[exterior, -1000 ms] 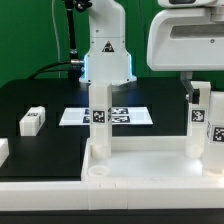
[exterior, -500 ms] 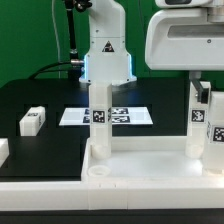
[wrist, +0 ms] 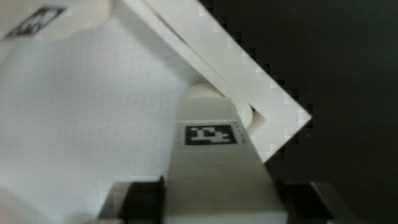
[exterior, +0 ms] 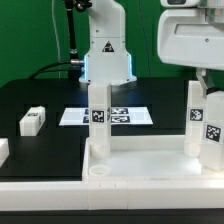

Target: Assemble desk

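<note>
My gripper [wrist: 222,188] straddles a square white plastic leg [wrist: 228,160].
It stands upright on the large white rimmed plastic slab [exterior: 150,165]; my fingers [wrist: 143,202] clamp it.

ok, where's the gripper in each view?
Exterior view: gripper on the exterior view's right, just below the white arm housing, over the desk.
Wrist view: only its dark fingertips show, one on either side of a tagged leg.
Shared landmark: that tagged upright leg under the gripper.
</note>
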`<state>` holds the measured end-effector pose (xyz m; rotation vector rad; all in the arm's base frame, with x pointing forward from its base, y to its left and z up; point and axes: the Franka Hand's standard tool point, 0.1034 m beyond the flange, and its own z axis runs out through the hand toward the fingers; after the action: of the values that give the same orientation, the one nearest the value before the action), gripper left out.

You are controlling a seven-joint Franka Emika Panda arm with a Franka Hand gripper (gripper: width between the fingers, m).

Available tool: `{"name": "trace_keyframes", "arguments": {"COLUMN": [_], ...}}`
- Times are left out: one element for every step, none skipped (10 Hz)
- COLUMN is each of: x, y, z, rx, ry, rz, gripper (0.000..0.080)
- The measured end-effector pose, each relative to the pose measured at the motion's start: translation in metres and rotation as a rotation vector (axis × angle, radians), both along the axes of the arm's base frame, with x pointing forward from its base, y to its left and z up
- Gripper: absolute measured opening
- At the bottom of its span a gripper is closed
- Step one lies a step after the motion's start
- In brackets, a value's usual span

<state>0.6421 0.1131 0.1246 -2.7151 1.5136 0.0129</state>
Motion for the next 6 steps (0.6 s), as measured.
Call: {"name": "trace_keyframes", "arguments": {"x": [-0.0003,0.0008,0.0063,0.0062,0.0055,0.0059], "y": [0.0017,0.0030,0.0031,0.0061,0.0102,0.0089], "z": [0.0000,0.0007,0.0011,-0.0017,-0.0020,-0.0018], "rx": [0.002,0.012,0.044,0.085,0.107,0.109], "ry": [0.005,0.006,-0.026,-0.058,-0.082,-0.080], "rz": [-0.135,-0.279,-0.404,-0.611,-0.721,-0.765], "gripper": [0.0289,0.0291,0.0291,0.0291,0.0291,0.0291]}}
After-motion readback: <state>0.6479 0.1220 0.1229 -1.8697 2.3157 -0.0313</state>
